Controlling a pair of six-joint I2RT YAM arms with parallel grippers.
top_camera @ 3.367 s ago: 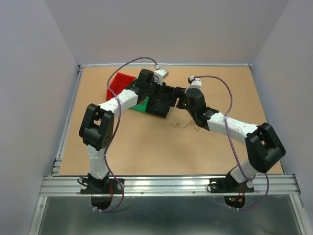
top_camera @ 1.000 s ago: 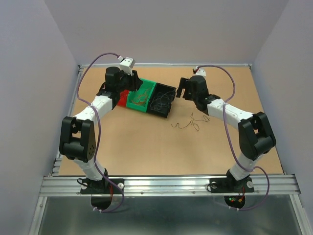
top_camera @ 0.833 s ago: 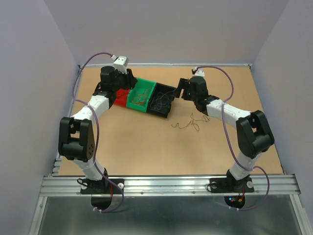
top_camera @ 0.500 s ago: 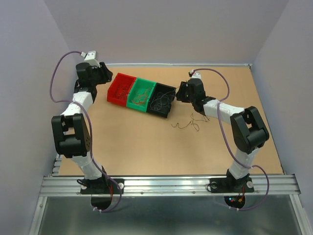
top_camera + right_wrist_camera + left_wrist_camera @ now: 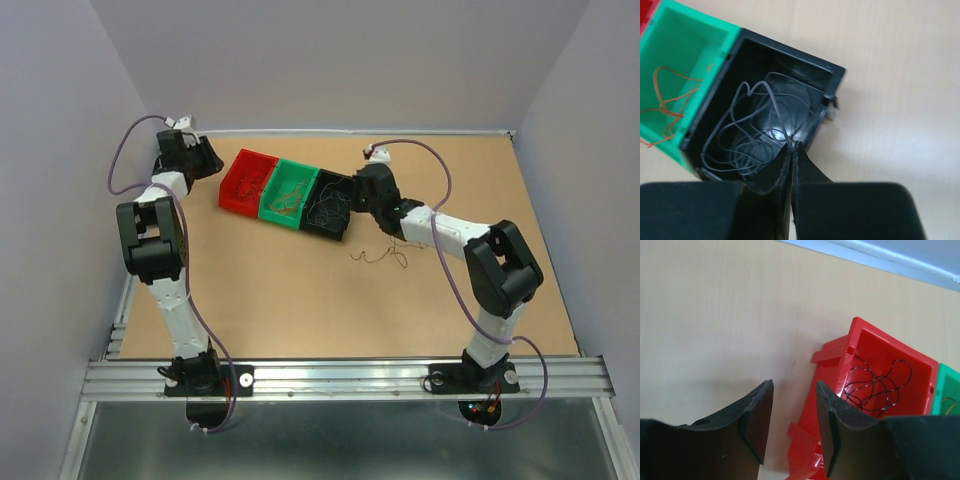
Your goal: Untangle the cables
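Tan tabletop [image 5: 300,300], L→R: left hand [image 5: 794,390] half-open, empty, parked clear of bins; red bin [image 5: 807,410], green bin [image 5: 700,15], black bin [image 5: 790,52] apparently sorting freed cables [image 5: 760,115] by colour; right hand [image 5: 791,147] shut over black bin, hold unclear; unsorted tangle [image 5: 385,252] loose on tabletop nearby.

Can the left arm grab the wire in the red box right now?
Probably yes. The left pincer sits right beside the red box, jaws apart, and the wire lies in the open top with the box's side wall in between.
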